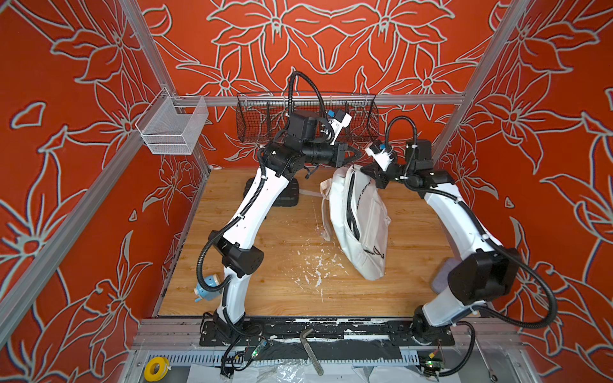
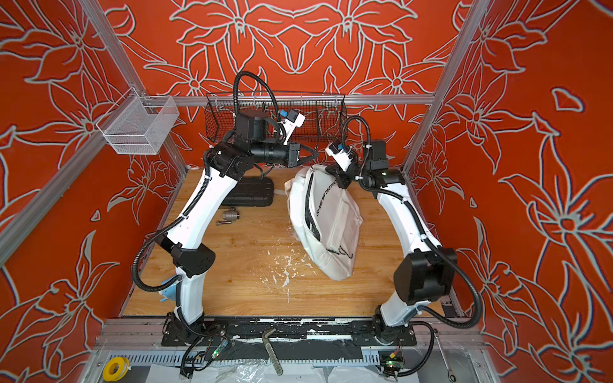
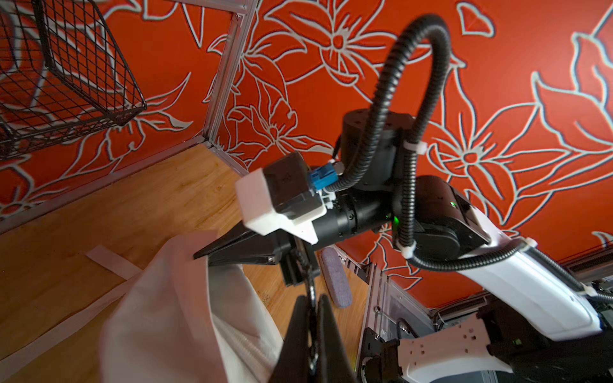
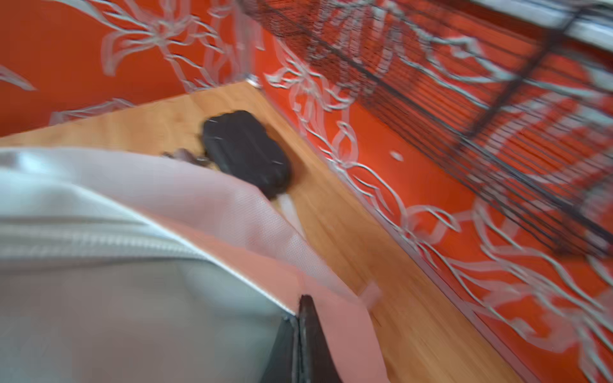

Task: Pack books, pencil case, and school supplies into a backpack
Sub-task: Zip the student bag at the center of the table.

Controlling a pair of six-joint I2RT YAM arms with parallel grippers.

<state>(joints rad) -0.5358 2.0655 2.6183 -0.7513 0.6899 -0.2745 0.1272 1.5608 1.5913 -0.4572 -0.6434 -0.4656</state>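
Note:
The white backpack [image 1: 360, 225] [image 2: 331, 228] stands tilted, bottom on the wooden table, with its long zip gaping dark. My left gripper [image 3: 313, 300] [image 1: 357, 155] is shut on a black cord zip pull [image 3: 310, 282] at the bag's top. My right gripper [image 4: 303, 300] [image 1: 366, 170] is shut on the fabric edge of the backpack [image 4: 99, 265] beside it. The lilac-grey pencil case [image 1: 441, 275] [image 3: 335, 280] lies at the right edge, half hidden by my right elbow. The light-blue sharpener [image 1: 207, 287] [image 2: 169, 289] sits behind my left arm's base. The books are out of view.
A black ribbed hard case [image 1: 287, 195] [image 4: 245, 149] lies at the back under my left arm. A grey metal valve fitting [image 2: 229, 217] rests near it. A black wire basket [image 1: 308, 119] and a white mesh basket [image 1: 172, 129] hang on the frame. White flecks [image 1: 315, 265] mark the table.

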